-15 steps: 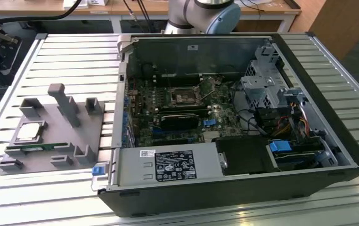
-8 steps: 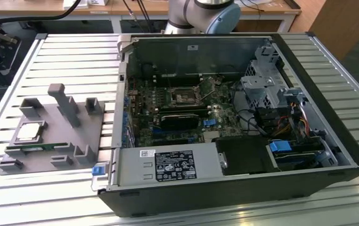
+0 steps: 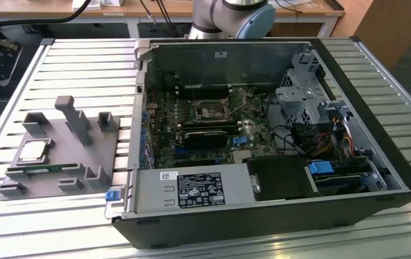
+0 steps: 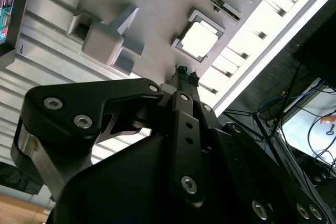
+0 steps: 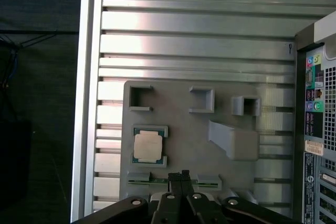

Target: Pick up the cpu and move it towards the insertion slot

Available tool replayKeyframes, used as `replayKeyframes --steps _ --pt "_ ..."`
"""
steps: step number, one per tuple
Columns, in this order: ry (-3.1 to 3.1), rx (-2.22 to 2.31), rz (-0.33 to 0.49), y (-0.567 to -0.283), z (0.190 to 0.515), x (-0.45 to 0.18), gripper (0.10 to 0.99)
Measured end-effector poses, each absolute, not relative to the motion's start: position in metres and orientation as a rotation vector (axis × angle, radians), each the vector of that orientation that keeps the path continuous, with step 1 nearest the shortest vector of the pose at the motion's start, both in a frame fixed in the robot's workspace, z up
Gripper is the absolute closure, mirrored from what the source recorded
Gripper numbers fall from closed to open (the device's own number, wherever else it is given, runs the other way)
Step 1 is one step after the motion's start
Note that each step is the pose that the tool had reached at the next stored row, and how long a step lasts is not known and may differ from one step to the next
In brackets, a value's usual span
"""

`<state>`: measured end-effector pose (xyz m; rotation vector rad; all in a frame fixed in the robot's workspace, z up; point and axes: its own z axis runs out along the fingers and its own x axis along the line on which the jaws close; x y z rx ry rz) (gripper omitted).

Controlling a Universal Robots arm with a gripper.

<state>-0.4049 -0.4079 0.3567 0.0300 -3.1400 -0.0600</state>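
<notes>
The cpu (image 3: pixel 33 151) is a small silvery square lying flat in its recess on the grey tray (image 3: pixel 50 189), at the exterior view's left. It also appears in both wrist views (image 5: pixel 147 146) (image 4: pixel 199 39). My gripper (image 5: pixel 178 173) hangs above the tray with its black fingers pressed together and nothing between them. Its tips (image 4: pixel 182 70) hover beside the cpu, apart from it, high above the tray. The insertion slot (image 3: pixel 211 111) is the square socket on the motherboard inside the open computer case (image 3: pixel 263 216).
The tray carries a tall grey post (image 3: pixel 76 120) and several low blocks (image 3: pixel 104 121). The case's side wall (image 3: pixel 142 108) stands between tray and motherboard. Cables and drive cages (image 3: pixel 313 118) crowd the case's right side. The slatted metal table (image 3: pixel 83 59) ends in a rail (image 5: pixel 86 93).
</notes>
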Motion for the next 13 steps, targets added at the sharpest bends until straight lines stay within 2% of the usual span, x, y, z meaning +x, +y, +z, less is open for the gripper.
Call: replayKeyframes --steps 13 --pt "-3.14 0.03 -0.06 -0.4079 0.3521 -0.4124 0.98"
